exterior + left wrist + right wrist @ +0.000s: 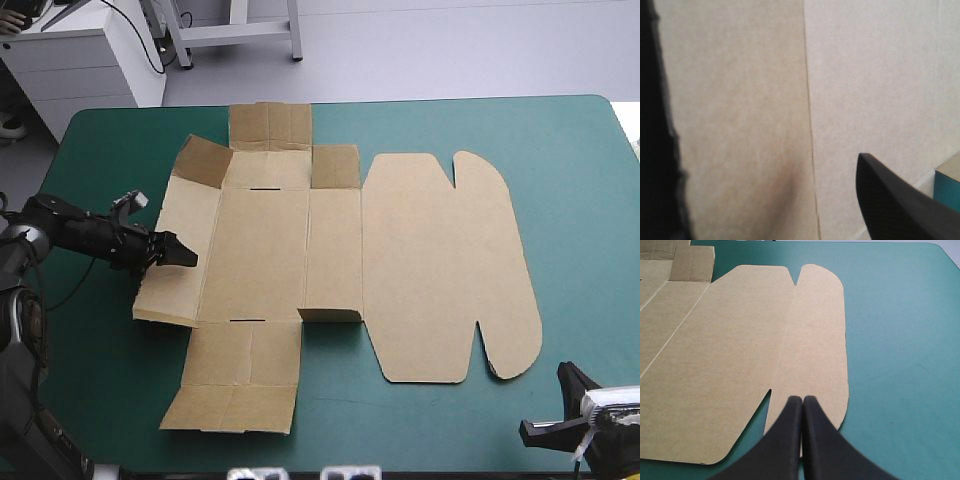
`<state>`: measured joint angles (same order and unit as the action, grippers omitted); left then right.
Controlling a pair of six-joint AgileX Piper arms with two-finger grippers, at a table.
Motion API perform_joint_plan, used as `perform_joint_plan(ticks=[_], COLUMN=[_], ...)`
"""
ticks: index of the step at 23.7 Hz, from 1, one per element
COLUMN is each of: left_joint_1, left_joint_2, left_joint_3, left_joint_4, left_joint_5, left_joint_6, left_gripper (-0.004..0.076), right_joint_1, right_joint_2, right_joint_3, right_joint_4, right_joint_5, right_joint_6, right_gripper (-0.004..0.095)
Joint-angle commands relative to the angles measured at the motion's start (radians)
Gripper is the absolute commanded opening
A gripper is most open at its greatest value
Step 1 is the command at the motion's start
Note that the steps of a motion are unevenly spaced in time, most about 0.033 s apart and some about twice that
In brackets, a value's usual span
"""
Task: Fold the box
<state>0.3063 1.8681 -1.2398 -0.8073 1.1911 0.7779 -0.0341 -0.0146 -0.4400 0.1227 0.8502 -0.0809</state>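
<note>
You have the brown box [260,250] spread mostly flat on the surface [570,160], small corner flaps raised, rounded lid flat at the right.

**Soft overhead light, faint shadows**

Bright, even light falls from above on the teal-green surface [450,125], with no hard glare. The box [430,260] casts only a thin dark line under its raised left panel and its small near flap. In the left wrist view the board looks pale and shades darker along its crease. In the right wrist view the surface lightens toward its far edge.
</note>
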Motion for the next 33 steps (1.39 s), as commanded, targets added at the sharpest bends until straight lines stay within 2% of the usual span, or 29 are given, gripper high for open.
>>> perform_joint_plan(ticks=[1,2,8,11,16,19,29,33], left_joint_1=[-0.048,-0.054,-0.122,-0.129,-0.134,-0.186,-0.512,-0.735], left_joint_2=[-0.039,-0.039,-0.039,-0.039,-0.041,-0.053,-0.11,-0.14], left_joint_3=[-0.025,-0.025,-0.025,-0.025,-0.045,-0.14,-0.497,-0.578], left_joint_4=[-0.046,-0.048,0.063,0.129,0.129,0.213,0.74,1.07], left_joint_5=[0.101,0.101,0.101,0.101,0.092,0.092,0.064,0.017], left_joint_6=[-0.052,-0.055,-0.084,-0.084,-0.074,-0.071,-0.069,-0.047], left_gripper=[0.0445,0.0425,0.0178,0.0004,-0.0008,-0.0008,-0.0008,-0.0008], right_joint_1=[-0.008,-0.008,-0.008,-0.008,-0.008,-0.008,-0.008,-0.008], right_joint_2=[-0.003,-0.003,-0.003,-0.003,-0.003,-0.003,-0.003,-0.003], right_joint_3=[-0.021,-0.021,-0.021,-0.021,-0.021,-0.021,-0.021,-0.021], right_joint_4=[0.002,0.002,0.002,0.002,0.002,0.002,0.002,0.002], right_joint_5=[-0.068,-0.068,-0.068,-0.068,-0.068,-0.068,-0.068,-0.07], right_joint_6=[-0.005,-0.005,-0.005,-0.002,-0.002,-0.004,-0.003,-0.003], right_gripper=[-0.0014,-0.0014,-0.0014,-0.0014,-0.0014,-0.0014,-0.0014,-0.0014])
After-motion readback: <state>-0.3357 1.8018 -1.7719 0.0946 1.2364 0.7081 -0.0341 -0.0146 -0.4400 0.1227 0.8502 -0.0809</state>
